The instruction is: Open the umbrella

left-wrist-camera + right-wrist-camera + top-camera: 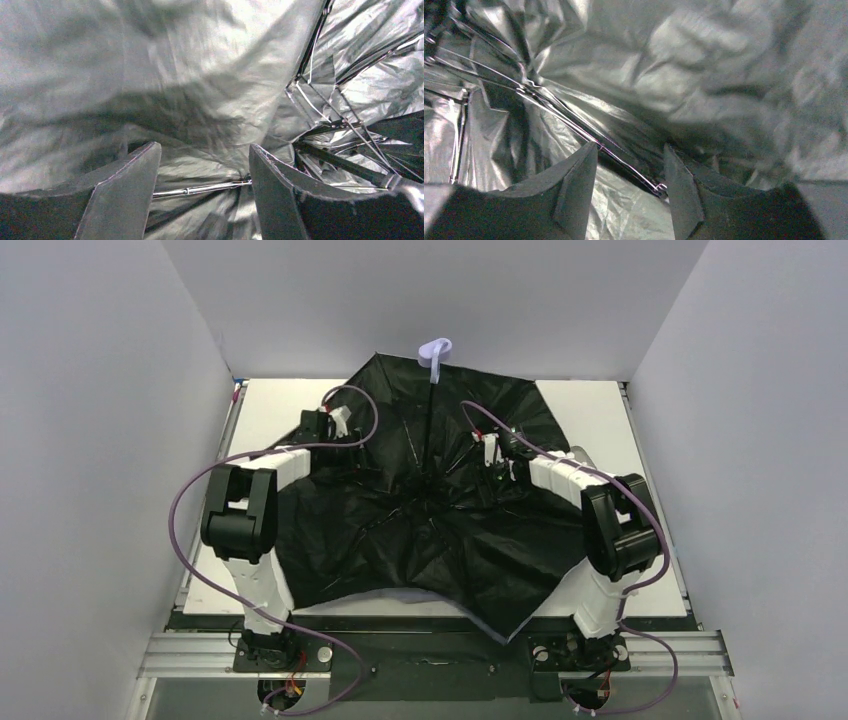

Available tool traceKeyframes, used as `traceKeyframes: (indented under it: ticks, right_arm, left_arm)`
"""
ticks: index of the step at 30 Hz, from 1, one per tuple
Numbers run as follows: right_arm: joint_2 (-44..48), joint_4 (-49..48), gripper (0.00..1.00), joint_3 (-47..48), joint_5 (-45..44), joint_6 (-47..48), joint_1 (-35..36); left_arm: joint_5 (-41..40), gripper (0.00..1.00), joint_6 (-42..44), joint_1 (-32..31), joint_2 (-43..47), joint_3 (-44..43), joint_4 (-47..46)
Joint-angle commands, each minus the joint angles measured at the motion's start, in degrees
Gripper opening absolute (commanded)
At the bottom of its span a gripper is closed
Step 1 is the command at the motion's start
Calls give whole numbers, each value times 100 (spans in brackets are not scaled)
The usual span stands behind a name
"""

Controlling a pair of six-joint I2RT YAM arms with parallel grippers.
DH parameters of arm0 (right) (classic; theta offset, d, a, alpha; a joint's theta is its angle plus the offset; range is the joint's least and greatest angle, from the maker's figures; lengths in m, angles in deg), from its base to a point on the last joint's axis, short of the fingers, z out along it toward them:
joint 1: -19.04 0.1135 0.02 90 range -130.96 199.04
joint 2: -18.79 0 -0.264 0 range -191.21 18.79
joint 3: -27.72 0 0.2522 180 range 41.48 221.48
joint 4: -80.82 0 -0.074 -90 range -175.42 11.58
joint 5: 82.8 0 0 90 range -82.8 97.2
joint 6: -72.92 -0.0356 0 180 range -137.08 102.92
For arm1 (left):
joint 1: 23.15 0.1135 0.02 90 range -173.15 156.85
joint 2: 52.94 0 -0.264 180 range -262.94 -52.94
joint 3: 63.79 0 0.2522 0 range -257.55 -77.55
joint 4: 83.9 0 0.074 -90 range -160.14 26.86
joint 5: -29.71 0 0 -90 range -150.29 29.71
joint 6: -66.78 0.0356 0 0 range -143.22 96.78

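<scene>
The compact folding umbrella with black lining and lavender handle lies spread inside-up across the white table. Left gripper and right gripper gape over thin metal ribs; a careless pinch could bend one

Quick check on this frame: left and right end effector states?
Left end effector: open, fingers apart over the umbrella lining, gripping nothing.
Right end effector: open, a thin rib between its fingers, not clamped.
</scene>
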Motion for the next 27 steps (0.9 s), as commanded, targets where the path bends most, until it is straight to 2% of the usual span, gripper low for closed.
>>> traceKeyframes:
  ticks: [1,6,9,14,20,27]
  right_arm:
    - [442,292,48,-221,-14,459,-66]
    - [1405,-400,51,-239,910,96,198]
    - [1626,-511,51,-117,1144,-133,394]
    - [1791,-518,50,-93,1222,-378,632]
    - [1705,-697,48,-490,1168,-413,738]
    - [1519,-692,47,-776,990,-161,312]
  left_arm:
    - [241,64,518,261,48,-77,268]
    - [1130,68,380,166,1000,512,-955]
    - [1271,68,115,169,1536,847,-1594]
    - [1176,66,-90,151,2200,1148,-1389]
    - [1148,59,-357,141,2412,1952,-969]
    - [1028,57,-480,207,2404,2446,-969]
